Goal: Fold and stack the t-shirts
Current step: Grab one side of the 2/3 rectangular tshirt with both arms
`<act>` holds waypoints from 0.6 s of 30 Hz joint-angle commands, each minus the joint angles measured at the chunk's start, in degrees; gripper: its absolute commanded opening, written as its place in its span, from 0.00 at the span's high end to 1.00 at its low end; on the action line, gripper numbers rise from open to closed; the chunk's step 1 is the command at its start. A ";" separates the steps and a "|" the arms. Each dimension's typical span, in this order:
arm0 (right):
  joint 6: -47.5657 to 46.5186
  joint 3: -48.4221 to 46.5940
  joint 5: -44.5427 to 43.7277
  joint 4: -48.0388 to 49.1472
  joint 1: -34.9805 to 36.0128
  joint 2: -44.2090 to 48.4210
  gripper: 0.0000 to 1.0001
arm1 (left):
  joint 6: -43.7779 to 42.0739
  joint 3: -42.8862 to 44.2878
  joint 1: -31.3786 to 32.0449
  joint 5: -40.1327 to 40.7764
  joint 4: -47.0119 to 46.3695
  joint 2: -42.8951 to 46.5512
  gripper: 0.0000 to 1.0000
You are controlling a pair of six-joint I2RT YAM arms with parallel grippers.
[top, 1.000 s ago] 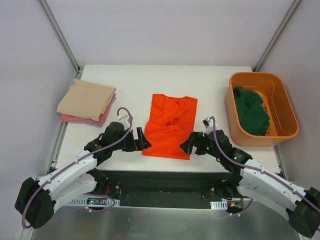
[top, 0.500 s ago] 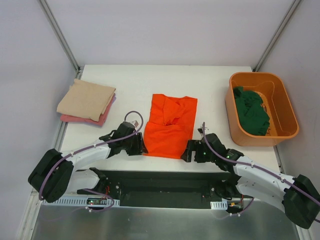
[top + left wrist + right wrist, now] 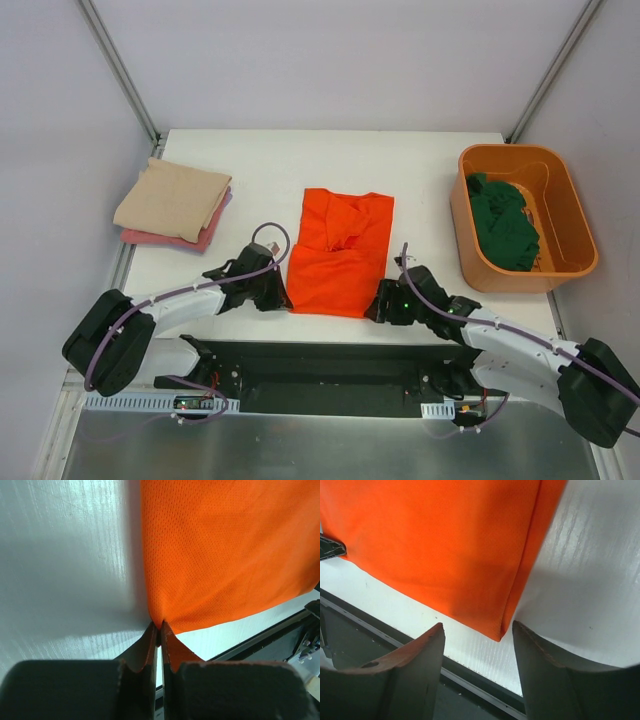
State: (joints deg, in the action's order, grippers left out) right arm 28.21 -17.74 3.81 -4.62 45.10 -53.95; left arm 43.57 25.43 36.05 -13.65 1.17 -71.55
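Observation:
A bright orange t-shirt (image 3: pixel 340 255) lies partly folded at the middle of the white table (image 3: pixel 270 170), its top bunched. My left gripper (image 3: pixel 284 297) is shut on its near left corner; in the left wrist view the fingertips (image 3: pixel 159 626) pinch the orange cloth (image 3: pixel 225 555). My right gripper (image 3: pixel 374 303) stands open at the near right corner. In the right wrist view that corner of the shirt (image 3: pixel 435 545) points into the gap between the jaws (image 3: pixel 478 626), untouched. A folded beige t-shirt (image 3: pixel 172 198) rests on a pink one (image 3: pixel 160 238) at the left. A dark green t-shirt (image 3: pixel 503 220) lies crumpled in the bin.
The rigid orange plastic bin (image 3: pixel 510 149) stands at the table's right side. The near table edge, with a dark rail below it, runs just in front of both grippers. Metal frame posts rise at the back corners.
Both grippers have dropped to the shirt's near corners. The left one has shut on the left corner. The right one's jaws have narrowed around the right corner.

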 commanded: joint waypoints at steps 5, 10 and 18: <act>1.32 0.33 0.76 -0.39 1.65 -4.49 0.63 | -0.07 -1.35 0.42 -0.15 1.47 2.64 1.00; 0.36 0.69 2.51 -0.39 2.36 -2.39 0.99 | -0.24 -1.61 0.42 -2.16 1.64 5.01 1.00; 0.36 -0.71 18.04 -1.87 2.36 9.20 1.00 | -1.56 -1.35 0.42 -2.78 11.21 27.57 1.00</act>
State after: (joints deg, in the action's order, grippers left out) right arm 28.84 -16.99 10.87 -5.28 47.09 -50.37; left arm 43.46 23.42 36.05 -15.03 7.01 -55.24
